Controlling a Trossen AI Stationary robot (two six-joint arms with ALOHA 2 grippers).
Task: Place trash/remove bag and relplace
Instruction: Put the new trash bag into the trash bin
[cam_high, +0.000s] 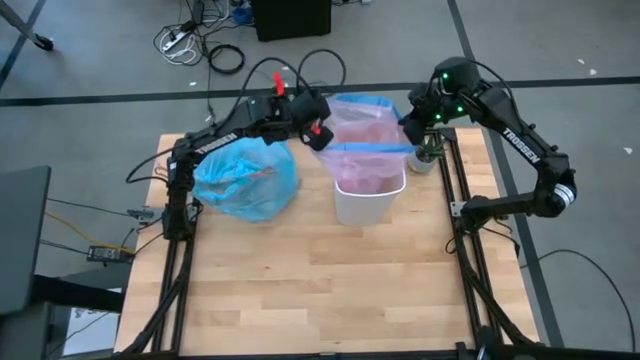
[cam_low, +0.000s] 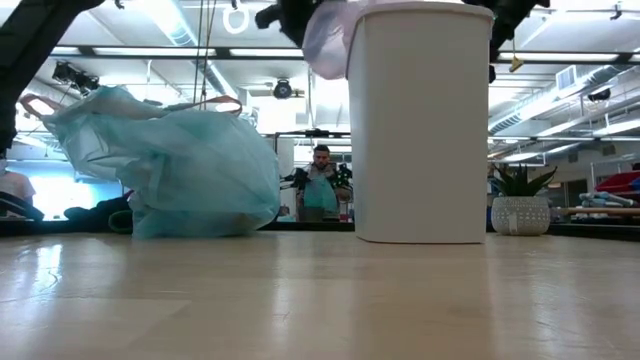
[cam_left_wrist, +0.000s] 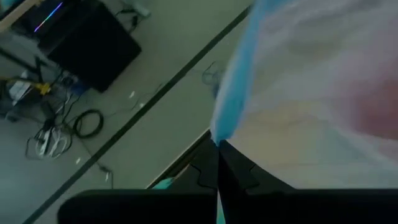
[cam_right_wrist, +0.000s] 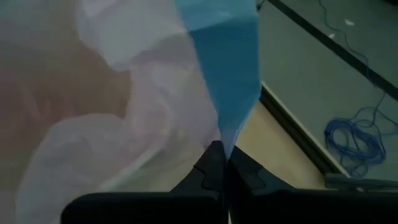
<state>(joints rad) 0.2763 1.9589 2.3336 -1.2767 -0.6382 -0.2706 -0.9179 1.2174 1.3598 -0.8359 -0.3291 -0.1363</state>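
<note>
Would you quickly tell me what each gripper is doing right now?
Left gripper: shut on the blue rim band of the pink bag, above the white bin.
Right gripper: shut on the same rim band, opposite side.

White bin (cam_high: 368, 203) on wooden table (cam_high: 320, 290); potted plant (cam_low: 518, 205) beside; person (cam_low: 322, 185) beyond.

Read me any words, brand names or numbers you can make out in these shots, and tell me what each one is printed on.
"TROSSEN", white letters along the left arm, high view.
"TROSSEN", white letters along the right arm, high view.
No text shows on the white bin, the light-blue bag or the pink bag.
</note>
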